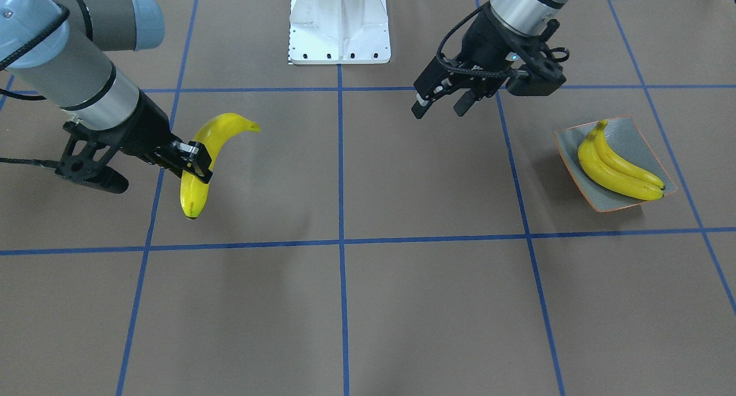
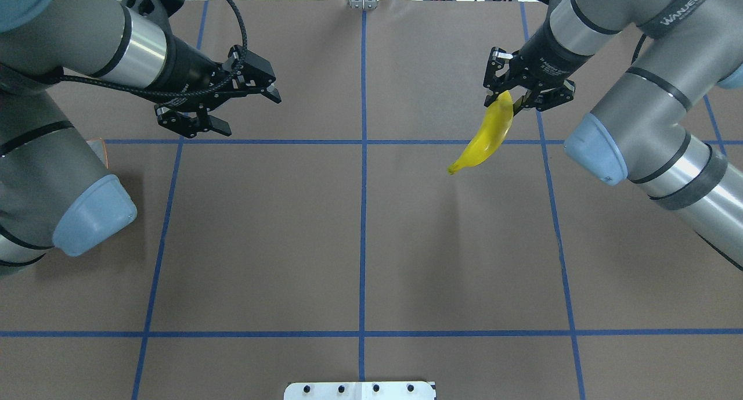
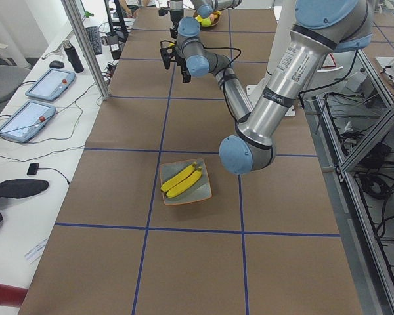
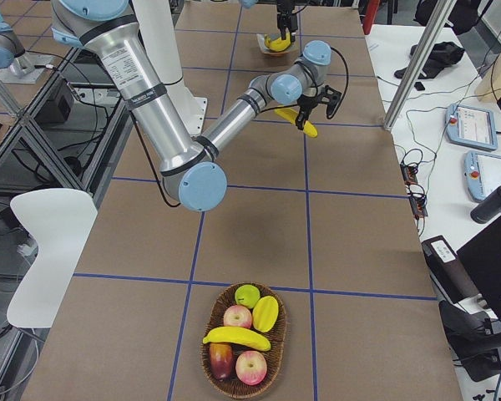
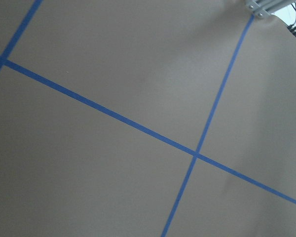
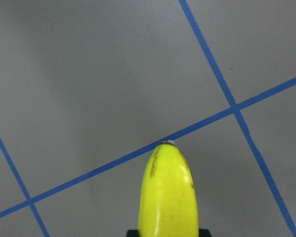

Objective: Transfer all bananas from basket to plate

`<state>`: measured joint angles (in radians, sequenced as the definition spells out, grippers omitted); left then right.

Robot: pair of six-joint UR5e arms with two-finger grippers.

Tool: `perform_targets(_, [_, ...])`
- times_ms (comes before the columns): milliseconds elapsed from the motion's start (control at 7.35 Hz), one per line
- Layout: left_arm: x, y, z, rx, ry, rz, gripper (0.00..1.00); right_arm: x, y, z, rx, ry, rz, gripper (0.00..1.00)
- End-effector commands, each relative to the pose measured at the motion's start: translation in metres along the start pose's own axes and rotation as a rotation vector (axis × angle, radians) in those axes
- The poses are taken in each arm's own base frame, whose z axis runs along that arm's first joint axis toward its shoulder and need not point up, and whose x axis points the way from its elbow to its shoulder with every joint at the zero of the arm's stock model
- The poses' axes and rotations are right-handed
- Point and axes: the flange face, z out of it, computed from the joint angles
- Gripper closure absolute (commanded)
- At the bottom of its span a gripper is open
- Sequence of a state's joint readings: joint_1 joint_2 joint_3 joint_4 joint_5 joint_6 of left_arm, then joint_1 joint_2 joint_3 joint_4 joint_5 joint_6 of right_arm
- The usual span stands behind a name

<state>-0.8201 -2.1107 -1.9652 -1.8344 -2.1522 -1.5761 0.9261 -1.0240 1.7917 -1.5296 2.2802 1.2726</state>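
While carried aloft, banana (image 1: 221,133) sits clamped mid-length in right gripper (image 1: 198,160), long axis tilted.
Destination plate (image 1: 632,137), bearing 2 bananas (image 1: 618,169), lies well apart toward robot's left; left gripper (image 1: 443,106), splayed empty, hangs nearer it.

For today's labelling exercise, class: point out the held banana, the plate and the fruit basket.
held banana (image 1: 217,131), exterior front-facing view, on its upper yellow curve.
plate (image 1: 629,138), exterior front-facing view, on bare grey glaze.
basket (image 4: 235,389), exterior right view, on its near wicker rim.
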Motion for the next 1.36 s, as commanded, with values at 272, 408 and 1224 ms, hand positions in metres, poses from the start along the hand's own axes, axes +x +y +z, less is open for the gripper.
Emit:
perform_targets(272, [0.017, 0.04, 0.021, -0.077, 0.253, 0.19, 0.0, -0.054, 0.056, 0.018, -0.027, -0.178, -0.25, 1.0])
perform_targets(408, [0.022, 0.046, 0.021, -0.087, 0.273, 0.209, 0.0, -0.069, 0.064, 0.013, -0.021, -0.198, -0.279, 1.0])
perform_targets(1224, [0.053, 0.1, 0.058, -0.174, 0.306, 0.403, 0.0, -0.106, 0.082, 0.005, 0.03, -0.235, -0.447, 1.0])
